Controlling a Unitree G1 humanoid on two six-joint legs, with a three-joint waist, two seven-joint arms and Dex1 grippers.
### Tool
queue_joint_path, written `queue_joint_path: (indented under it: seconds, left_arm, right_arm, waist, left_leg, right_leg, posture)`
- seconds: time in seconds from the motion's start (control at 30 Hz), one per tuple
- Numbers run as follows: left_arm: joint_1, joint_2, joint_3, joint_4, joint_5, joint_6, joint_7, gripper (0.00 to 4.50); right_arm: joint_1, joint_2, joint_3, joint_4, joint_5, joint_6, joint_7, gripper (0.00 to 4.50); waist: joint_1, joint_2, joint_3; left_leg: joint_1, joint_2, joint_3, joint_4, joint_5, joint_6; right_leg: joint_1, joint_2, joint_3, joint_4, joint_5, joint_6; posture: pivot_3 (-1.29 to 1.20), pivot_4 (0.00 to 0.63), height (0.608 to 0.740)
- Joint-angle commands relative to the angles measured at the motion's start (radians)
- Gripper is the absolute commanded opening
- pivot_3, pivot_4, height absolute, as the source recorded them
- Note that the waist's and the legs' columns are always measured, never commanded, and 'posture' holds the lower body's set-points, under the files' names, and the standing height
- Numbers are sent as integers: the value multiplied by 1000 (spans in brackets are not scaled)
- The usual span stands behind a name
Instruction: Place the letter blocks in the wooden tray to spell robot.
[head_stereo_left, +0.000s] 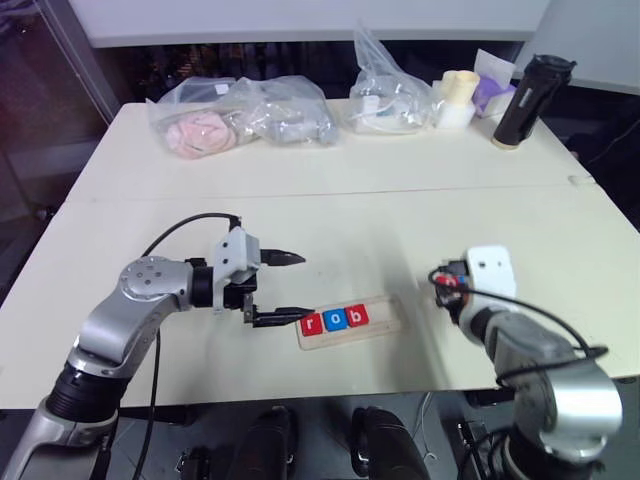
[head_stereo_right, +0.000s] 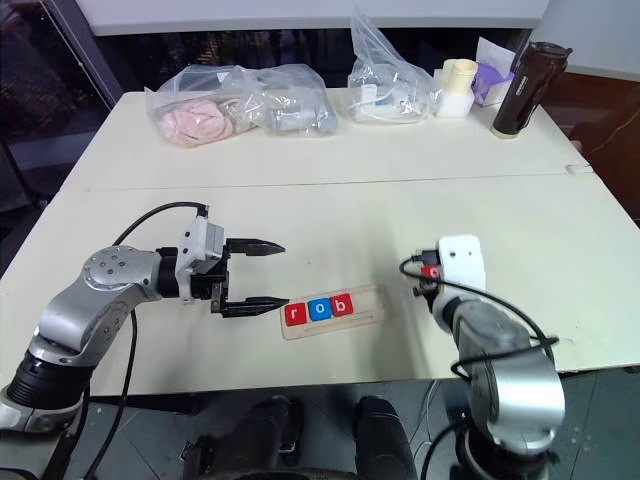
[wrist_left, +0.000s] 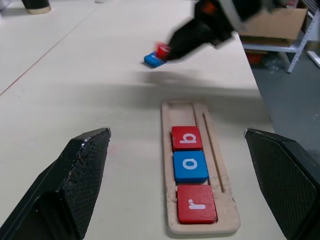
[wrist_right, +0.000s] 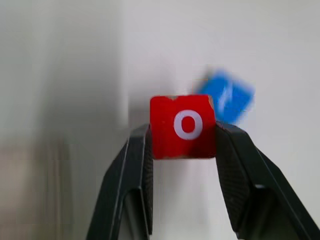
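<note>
Three letter blocks seated in the wooden tray (head_stereo_left: 388, 318) near the front edge of the pale table (head_stereo_left: 330, 215): red r block (wrist_left: 197, 203) at the end nearest the left gripper (head_stereo_left: 279, 289), then a blue block (wrist_left: 190, 166), then the red b block (wrist_left: 187, 138), touching one another in a row, the rest of the tray bare. Left gripper hanging just beside the tray's r end, pointed along it, jaws spread wide and holding nothing. Right gripper (wrist_right: 183, 145) off to the tray's other side, well apart from it, jaws clamped on the red o block (wrist_right: 183, 126), one finger (wrist_right: 131, 170) pressed to each side of the block, white letter facing the wrist camera. One more blue block (wrist_right: 228, 98) lying on the table just past the held one, blurred, letter unreadable. Along the far edge of the table: clear plastic bags (head_stereo_left: 240, 116) with pink and grey contents, another clear bag (head_stereo_left: 390, 95), a cream roll (head_stereo_left: 458, 97), a purple packet (head_stereo_left: 490, 92) and a dark tumbler (head_stereo_left: 529, 100) standing upright.
</note>
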Motion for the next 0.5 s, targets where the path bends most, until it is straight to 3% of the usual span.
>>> queue_joint_path:
  seconds: [0.03, 0.5]
  left_arm:
    - [-12, -7, 4, -5, -7, -21, -13, 4500]
    - [-16, -4, 7, 34, 24, -87, -72, 4500]
  right_arm:
    - [55, 7, 8, -96, 13, 7, -12, 1146]
    - [62, 48, 13, -14, -1, 6, -55, 1146]
  waist:
    - [-2, 0, 0]
    - [1, 0, 0]
  left_leg:
    - [0, 0, 0, 0, 0, 0]
    - [-1, 2, 0, 0, 0, 0]
  right_leg:
    - [0, -1, 0, 0, 0, -1]
    - [-1, -2, -1, -4, 2, -3]
  posture:
    - [0, 150, 740]
    - [0, 150, 740]
